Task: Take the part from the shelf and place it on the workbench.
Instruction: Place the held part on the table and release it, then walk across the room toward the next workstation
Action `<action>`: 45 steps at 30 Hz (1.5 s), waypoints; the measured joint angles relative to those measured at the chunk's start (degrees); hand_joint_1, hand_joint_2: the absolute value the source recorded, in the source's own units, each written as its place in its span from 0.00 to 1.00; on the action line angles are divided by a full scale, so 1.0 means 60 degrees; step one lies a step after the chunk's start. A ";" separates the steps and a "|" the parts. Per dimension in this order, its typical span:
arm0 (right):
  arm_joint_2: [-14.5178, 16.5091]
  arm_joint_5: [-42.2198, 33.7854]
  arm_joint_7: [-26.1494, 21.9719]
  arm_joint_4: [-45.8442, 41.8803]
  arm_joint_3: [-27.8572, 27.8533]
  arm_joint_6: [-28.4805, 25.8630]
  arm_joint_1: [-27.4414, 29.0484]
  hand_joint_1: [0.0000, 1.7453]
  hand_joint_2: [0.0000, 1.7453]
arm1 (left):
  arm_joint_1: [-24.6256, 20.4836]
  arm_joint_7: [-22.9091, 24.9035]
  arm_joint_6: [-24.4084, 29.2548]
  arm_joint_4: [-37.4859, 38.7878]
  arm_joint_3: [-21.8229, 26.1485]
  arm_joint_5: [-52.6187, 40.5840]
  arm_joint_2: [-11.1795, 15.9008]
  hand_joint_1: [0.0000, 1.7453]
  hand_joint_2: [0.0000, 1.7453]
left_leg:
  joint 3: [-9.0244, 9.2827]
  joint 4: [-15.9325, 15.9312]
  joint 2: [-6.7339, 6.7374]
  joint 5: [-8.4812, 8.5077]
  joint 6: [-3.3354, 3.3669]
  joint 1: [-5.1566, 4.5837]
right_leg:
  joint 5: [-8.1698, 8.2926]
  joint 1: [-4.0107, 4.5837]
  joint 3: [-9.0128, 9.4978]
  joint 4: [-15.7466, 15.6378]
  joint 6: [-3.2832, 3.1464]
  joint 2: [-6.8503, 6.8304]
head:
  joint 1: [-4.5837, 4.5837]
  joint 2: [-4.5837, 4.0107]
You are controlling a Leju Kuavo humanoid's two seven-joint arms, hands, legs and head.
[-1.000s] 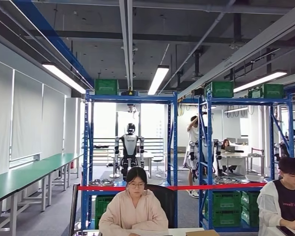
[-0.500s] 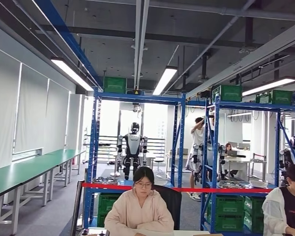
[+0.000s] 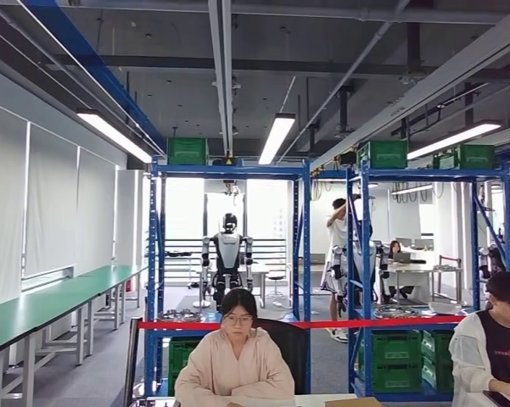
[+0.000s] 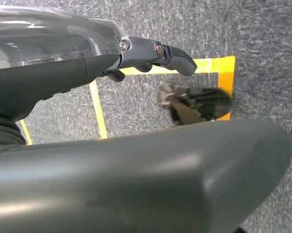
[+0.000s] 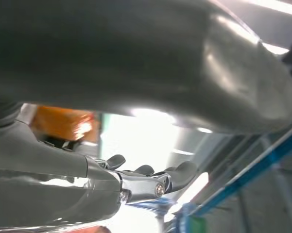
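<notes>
Overhead, the dark ceiling with its pipes and light strips runs away from the head view, and the whole picture has swung since half a second ago: the camera has moved, so the blue shelf (image 3: 226,280) now sits a touch further left, much as it stood a second ago. Red tape (image 3: 297,324) stretches across both shelf bays, behind the seated person in a pale hoodie (image 3: 234,360). A second blue rack (image 3: 425,280) stands to the right, green crates (image 3: 393,360) on its lower level and more green crates on top. Round metal parts (image 3: 178,315) lie on the shelf level right at the tape line, too small to tell apart. Another humanoid robot (image 3: 227,259) stands beyond the shelf, open floor around it. Green-topped benches (image 3: 41,305) line the left wall, with a wide grey aisle between them and the shelf. A second seated person (image 3: 495,343) is at the right edge.

Left wrist view now: the left hand (image 4: 151,53) hangs over grey carpet (image 4: 268,39) marked with yellow tape (image 4: 214,65), fingers extended, nothing in them.

Right wrist view: the right hand (image 5: 147,177) shows against bright lights and blue shelf beams, fingers stretched out, holding nothing; something orange (image 5: 61,124) sits blurred behind it.
</notes>
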 joint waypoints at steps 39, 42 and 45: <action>0.2310 0.0835 -0.0866 -0.0815 -0.2678 0.1230 0.4619 0.00 0.00 | 0.0004 -0.0181 0.0329 -0.0009 0.0466 0.0095 0.0307 0.00 0.00 | 0.2229 -0.2698 0.0056 0.0679 0.0109 -0.0046 | 0.0229 0.0105 -0.0117 0.0064 0.0212 0.0002 | -0.0005 -0.0004; 0.2426 0.1417 -0.0860 0.0592 -0.3033 0.1148 0.4730 0.00 0.00 | 0.0012 -0.0259 0.0343 -0.0037 0.0519 0.0108 0.0292 0.00 0.00 | 0.2031 -0.2694 0.0126 0.0880 0.0344 -0.0025 | -0.0107 0.0057 -0.0242 0.0324 0.0390 0.0049 | -0.0006 -0.0003; 0.2460 0.2070 -0.0860 0.2107 -0.3370 0.1016 0.4731 0.00 0.00 | 0.0018 -0.0327 0.0371 -0.0078 0.0600 0.0137 0.0288 0.00 0.00 | 0.1684 -0.2682 0.0158 0.1170 0.0480 -0.0058 | -0.1432 0.0004 -0.0605 0.1869 0.0499 0.0063 | -0.0008 -0.0003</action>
